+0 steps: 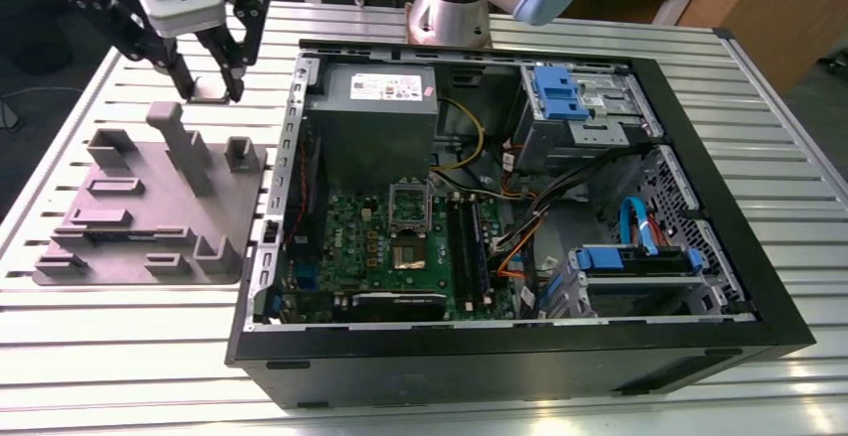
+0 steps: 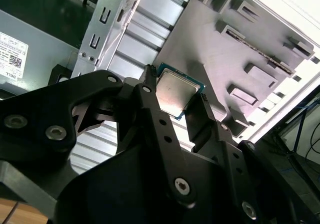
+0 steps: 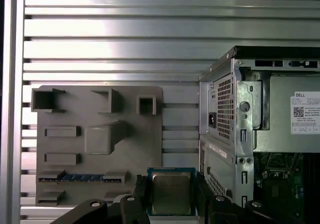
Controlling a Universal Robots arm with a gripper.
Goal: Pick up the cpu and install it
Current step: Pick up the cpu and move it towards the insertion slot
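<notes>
Currently: my gripper is clamped on the cpu, fingers on two opposite edges, silver top facing my wrist. I am outside the computer case, just off its power supply corner, over the table slats between the case and the grey tray. The motherboard lies inside the case, beyond the power supply from me.

Bright overhead light, glare on table
</notes>
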